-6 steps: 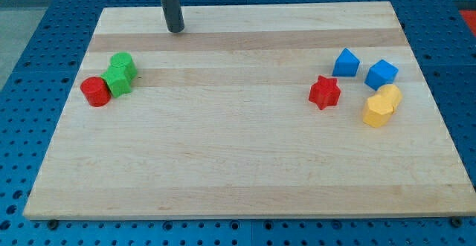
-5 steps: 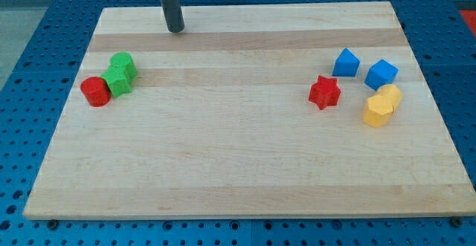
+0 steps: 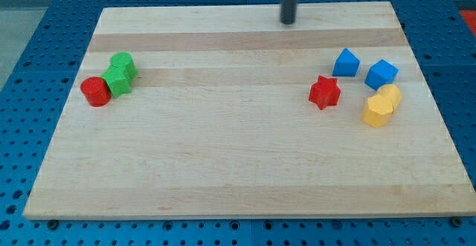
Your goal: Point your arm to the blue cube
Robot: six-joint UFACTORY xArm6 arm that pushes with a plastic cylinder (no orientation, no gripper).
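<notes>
The blue cube (image 3: 382, 73) sits at the view's right on the wooden board (image 3: 238, 164). A second blue block (image 3: 346, 62), house-shaped, lies just to its left. My tip (image 3: 288, 21) stands near the board's top edge, right of centre. It is well up and to the left of the blue cube, touching no block.
A red star block (image 3: 324, 92) lies left of the blue blocks. Two yellow blocks (image 3: 381, 105) sit just below the blue cube. At the view's left are a red cylinder (image 3: 95, 91) and two green blocks (image 3: 120, 73), close together.
My tip has moved from the top left of the board far to the right along the top edge. No block has moved.
</notes>
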